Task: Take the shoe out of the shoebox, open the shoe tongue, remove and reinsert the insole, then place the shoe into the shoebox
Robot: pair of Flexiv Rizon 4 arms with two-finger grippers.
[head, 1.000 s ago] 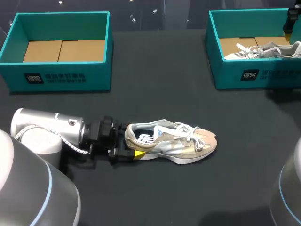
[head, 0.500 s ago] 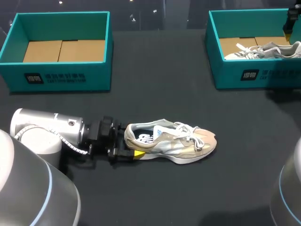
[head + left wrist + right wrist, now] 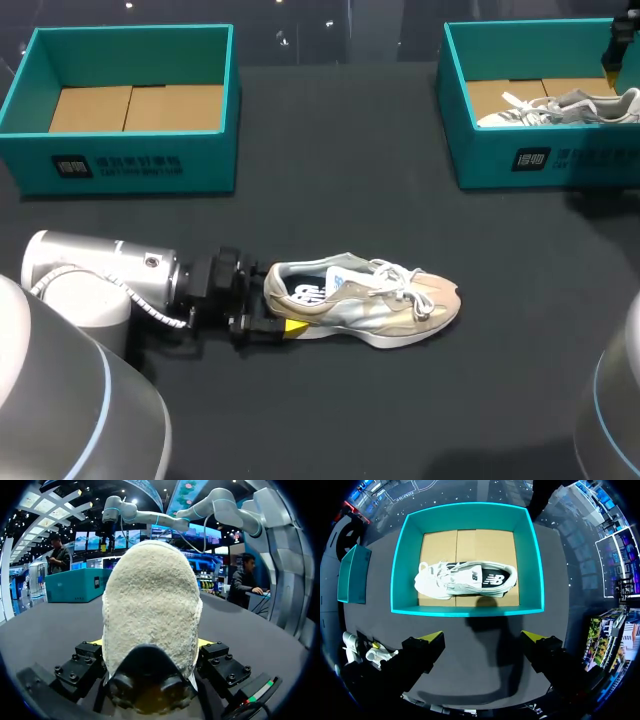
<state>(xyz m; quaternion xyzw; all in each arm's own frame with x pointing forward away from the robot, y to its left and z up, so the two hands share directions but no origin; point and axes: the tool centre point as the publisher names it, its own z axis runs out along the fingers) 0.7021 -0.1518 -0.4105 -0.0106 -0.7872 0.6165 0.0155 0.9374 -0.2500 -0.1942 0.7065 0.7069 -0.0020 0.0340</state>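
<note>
Shoe [image 3: 365, 300], beige and silver with white laces, stands on its sole near the middle of the table [image 3: 330, 180], well apart from both boxes. Its toe points to the right side and its heel to the left arm. The left gripper [image 3: 283, 310] lies low along the table with its fingers pinching the heel from both sides. In the left wrist view the fuzzy heel [image 3: 150, 600] fills the gap, and a yellow tip [image 3: 205, 642] peeks out beside it. The left box [image 3: 210, 160] shows only its cardboard floor. The right gripper [image 3: 482, 637] hangs above the near wall of the right box [image 3: 470, 611], fingers spread wide and touching nothing. A second shoe [image 3: 465, 579], white, stands on its sole in that box.
</note>
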